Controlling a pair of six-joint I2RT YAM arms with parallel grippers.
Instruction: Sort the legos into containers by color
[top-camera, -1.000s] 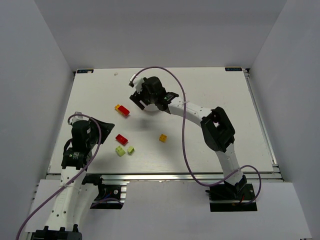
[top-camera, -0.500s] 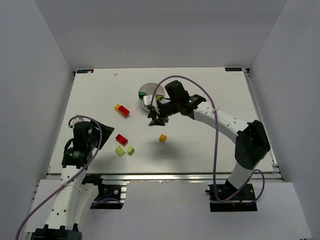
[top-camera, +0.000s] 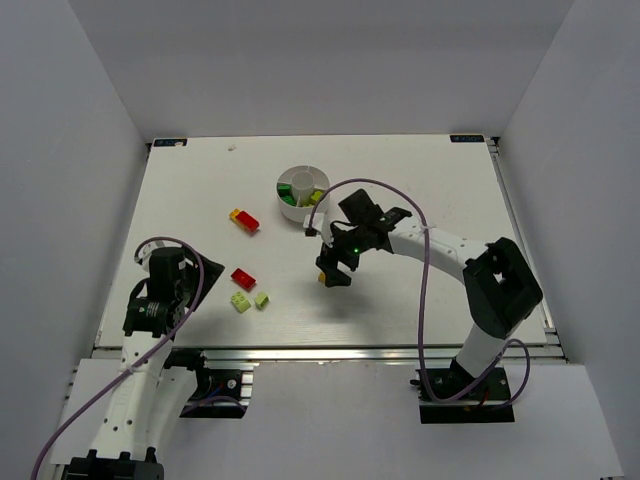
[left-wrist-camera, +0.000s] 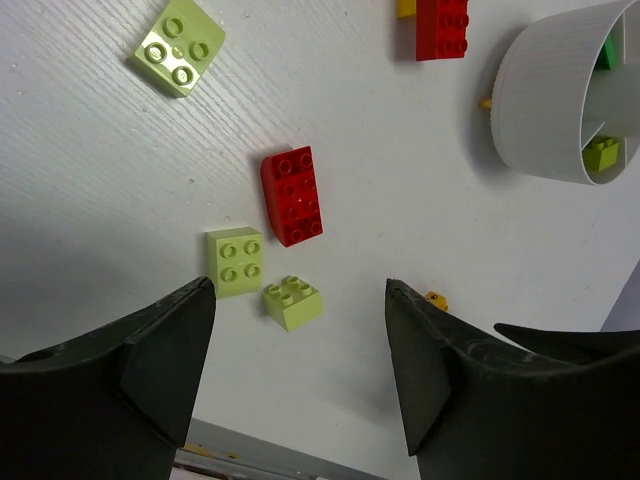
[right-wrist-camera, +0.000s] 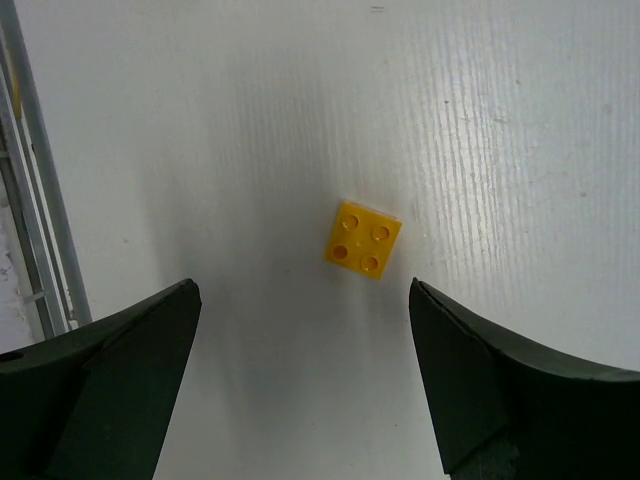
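R gripper (right-wrist-camera: 302, 290) jaws wide, empty, hovers over small orange-yellow 2x2 studded brick (right-wrist-camera: 363, 238) on white table (top-camera: 430, 180); brick sits apart from both fingers. L gripper (left-wrist-camera: 298, 290) also spread wide, holds nothing, above red 2x4 brick (left-wrist-camera: 292, 195) w/ two pale lime bricks (left-wrist-camera: 235, 261) just beside it. Round white plastic dish (top-camera: 292, 211) w/ green + lime pcs inside sits twd table's far side; red-and-yellow pair (top-camera: 244, 220) lies left of it.

Bright, even light; soft shadows.
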